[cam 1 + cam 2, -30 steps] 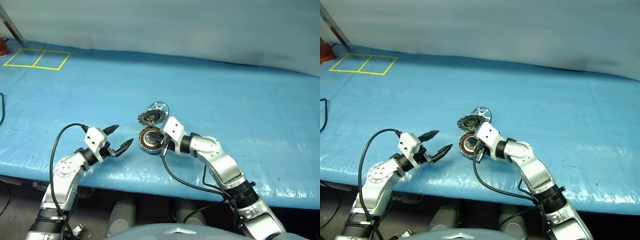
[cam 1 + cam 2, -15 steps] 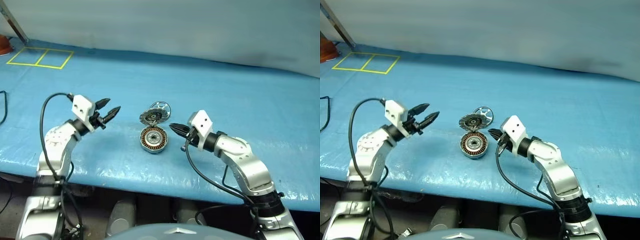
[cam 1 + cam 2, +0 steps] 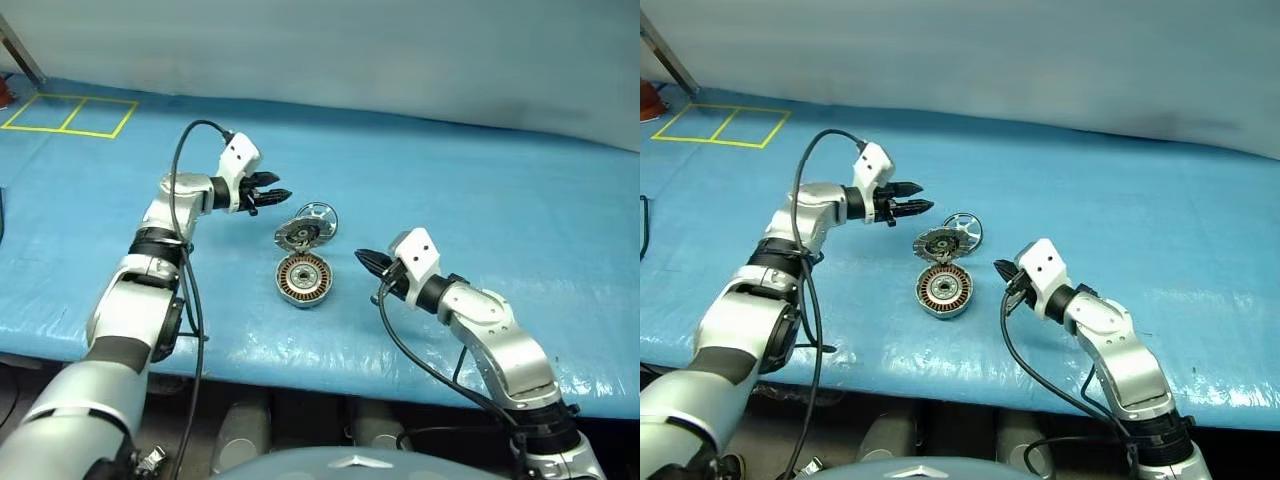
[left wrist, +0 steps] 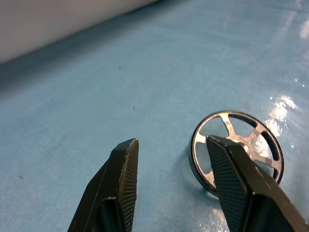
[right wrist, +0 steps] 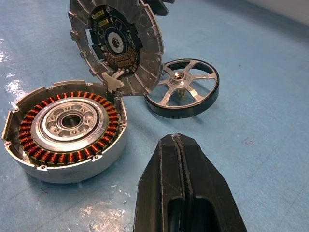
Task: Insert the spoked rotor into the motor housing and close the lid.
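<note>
While you watch:
Left gripper (image 3: 279, 195): half open, empty, near rotor (image 3: 318, 215).
Right gripper (image 3: 361, 259): pinched closed, empty, beside housing (image 3: 303, 278).
Lid (image 3: 298, 234): raised.

Open blue table (image 3: 480, 190) all round the parts. Lid (image 3: 298, 234) stood tilted up at the far edge of motor housing (image 3: 303, 279), blocking approach from behind; housing mouth was open from above and the near side. Spoked rotor (image 3: 318, 214) lay just behind the lid, reachable from far and left.
</note>
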`<state>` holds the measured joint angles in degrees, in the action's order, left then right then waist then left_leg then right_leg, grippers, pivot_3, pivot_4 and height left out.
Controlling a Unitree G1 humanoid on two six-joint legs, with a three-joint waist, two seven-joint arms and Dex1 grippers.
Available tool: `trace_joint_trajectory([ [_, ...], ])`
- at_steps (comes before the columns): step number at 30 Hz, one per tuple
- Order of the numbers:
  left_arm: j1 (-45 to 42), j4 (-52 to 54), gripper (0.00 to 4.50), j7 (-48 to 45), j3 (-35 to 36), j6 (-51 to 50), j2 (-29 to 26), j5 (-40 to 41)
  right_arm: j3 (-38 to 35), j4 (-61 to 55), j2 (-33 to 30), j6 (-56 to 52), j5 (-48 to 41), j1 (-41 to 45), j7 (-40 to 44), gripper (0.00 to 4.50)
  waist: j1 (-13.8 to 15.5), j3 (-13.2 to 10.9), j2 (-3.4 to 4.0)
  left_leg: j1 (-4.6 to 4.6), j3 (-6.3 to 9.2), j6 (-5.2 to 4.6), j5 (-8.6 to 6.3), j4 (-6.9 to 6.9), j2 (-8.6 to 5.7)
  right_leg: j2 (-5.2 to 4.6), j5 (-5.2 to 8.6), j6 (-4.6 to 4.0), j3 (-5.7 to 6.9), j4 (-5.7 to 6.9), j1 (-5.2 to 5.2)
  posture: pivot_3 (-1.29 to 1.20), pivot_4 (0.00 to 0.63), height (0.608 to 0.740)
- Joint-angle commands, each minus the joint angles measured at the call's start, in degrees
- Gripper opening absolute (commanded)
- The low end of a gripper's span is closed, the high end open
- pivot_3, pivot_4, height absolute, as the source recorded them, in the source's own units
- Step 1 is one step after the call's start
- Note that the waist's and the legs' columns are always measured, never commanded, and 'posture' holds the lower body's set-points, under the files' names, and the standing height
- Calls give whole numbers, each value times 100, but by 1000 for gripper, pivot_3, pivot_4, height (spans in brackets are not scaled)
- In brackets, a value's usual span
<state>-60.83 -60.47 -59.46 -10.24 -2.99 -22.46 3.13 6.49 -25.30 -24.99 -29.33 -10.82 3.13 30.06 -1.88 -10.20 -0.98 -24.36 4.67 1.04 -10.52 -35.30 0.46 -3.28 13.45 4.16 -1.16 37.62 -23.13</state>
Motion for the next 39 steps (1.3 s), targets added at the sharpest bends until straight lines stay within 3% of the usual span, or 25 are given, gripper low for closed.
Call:
trace_joint_trajectory([
  [1, -454, -529, 2399, -189, -215, 392, 66, -464, -187, -406, 24, 37, 2, -208, -193, 0, -1, 0, 0, -17, 2, 0, 0, -4, 0, 1, 0, 0, -1, 4, -17, 0, 150, 740],
  [4, -689, -822, 2987, -128, -218, 605, 213, -645, -216, -524, 55, 41, 25, -409, -337, 0, 0, -1, -1, -36, 3, 0, 0, -14, -2, 1, -1, 1, -2, 12, -33, 0, 150, 740],
  [8, -816, -1016, 4339, -207, -325, 851, 382, -939, -260, -650, 90, 60, 20, -575, -475, 0, 2, -1, -2, -38, 4, 0, 0, -25, -2, 1, -3, 7, -2, 15, -31, 0, 150, 740],
  [9, -825, -1047, 4473, -227, -327, 869, 403, -979, -262, -663, 90, 62, 18, -589, -492, 0, 2, -1, -2, -38, 3, 0, 0, -29, -2, 1, -4, 9, -2, 15, -29, 0, 150, 740],
  [28, -499, -1332, 4473, 63, -763, 1049, 700, -1945, -207, -761, 136, 91, 36, -676, -644, 0, -5, -1, -2, -37, 4, -1, 0, -47, -2, 1, -8, 14, -4, 27, -24, 0, 150, 740],
  [39, -407, -1354, 4473, 215, -451, 861, 765, -1746, -190, -697, 144, 101, 41, -602, -635, 0, 0, -1, -2, -34, 5, -1, 0, -67, -2, 1, -13, 20, -4, 37, -15, 0, 150, 740],
])
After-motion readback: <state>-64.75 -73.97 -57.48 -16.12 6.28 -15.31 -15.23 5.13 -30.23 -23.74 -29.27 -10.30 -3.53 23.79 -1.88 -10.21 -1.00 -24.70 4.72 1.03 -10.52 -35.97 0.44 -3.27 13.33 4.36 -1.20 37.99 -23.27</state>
